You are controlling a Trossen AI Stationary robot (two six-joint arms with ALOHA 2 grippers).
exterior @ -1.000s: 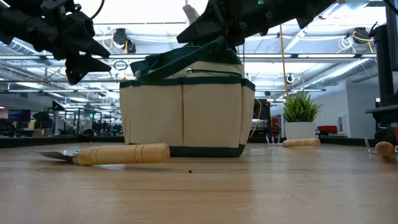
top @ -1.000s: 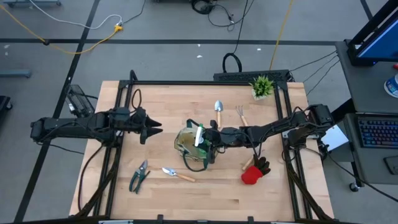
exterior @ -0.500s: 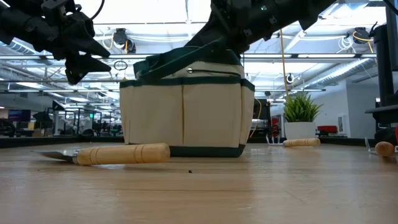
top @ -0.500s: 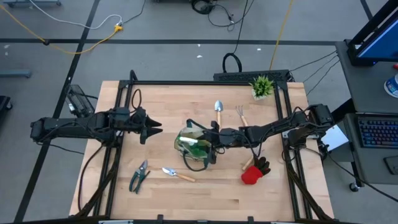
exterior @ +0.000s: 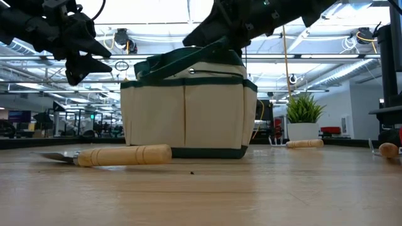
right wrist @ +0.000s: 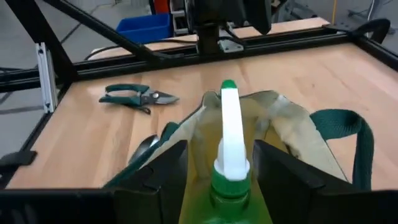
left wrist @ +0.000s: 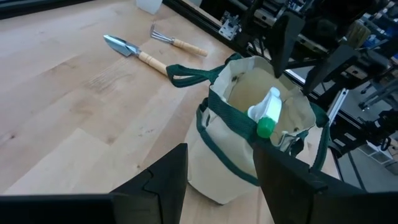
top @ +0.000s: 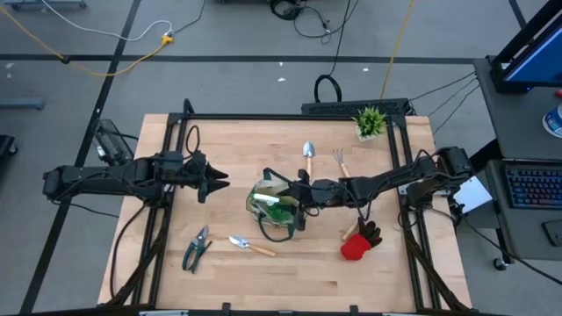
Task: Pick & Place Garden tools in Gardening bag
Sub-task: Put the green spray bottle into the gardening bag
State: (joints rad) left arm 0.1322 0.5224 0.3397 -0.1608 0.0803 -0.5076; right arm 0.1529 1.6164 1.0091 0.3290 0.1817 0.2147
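Since the earlier frame, the spray bottle has dropped from above the rim into the gardening bag at mid-table, leaning on its wall. Right gripper hovers over the bag, fingers parted either side of the bottle's white head, not touching it. Left gripper waits left of the bag, fingers apart, empty. Pruners and trowel lie in front.

A matt khaki cloth bag with green webbing trim was seen on a pale, smooth wood table. Glossy green-and-white plastic formed the spray bottle; the trowel had a smooth wooden handle.
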